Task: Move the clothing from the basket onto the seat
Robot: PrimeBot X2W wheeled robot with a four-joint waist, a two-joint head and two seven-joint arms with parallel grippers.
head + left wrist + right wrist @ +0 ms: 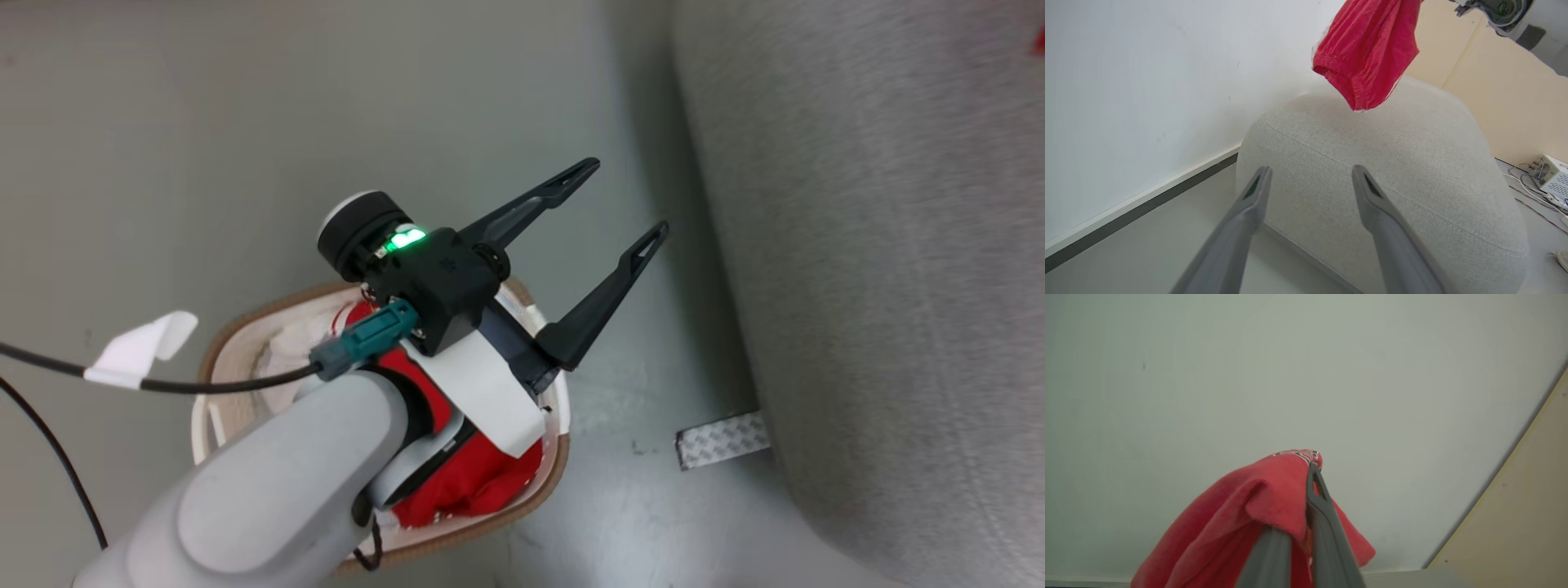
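The left gripper (1311,169) stands wide open and empty, its fingers pointing at the grey seat (1412,163). A red garment (1367,53) hangs above the seat's far side. A white wall (1147,81) stands left, a pale box (1553,175) right.

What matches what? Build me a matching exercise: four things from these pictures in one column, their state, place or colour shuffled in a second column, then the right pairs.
Column one
1. left end effector
2. right end effector
3. basket
4. seat

Column two
A. shut on a red garment
B. light grey fabric
C. on the floor, red clothing inside
D. open, holding nothing

Pairs: 1-D, 2-A, 3-C, 4-B
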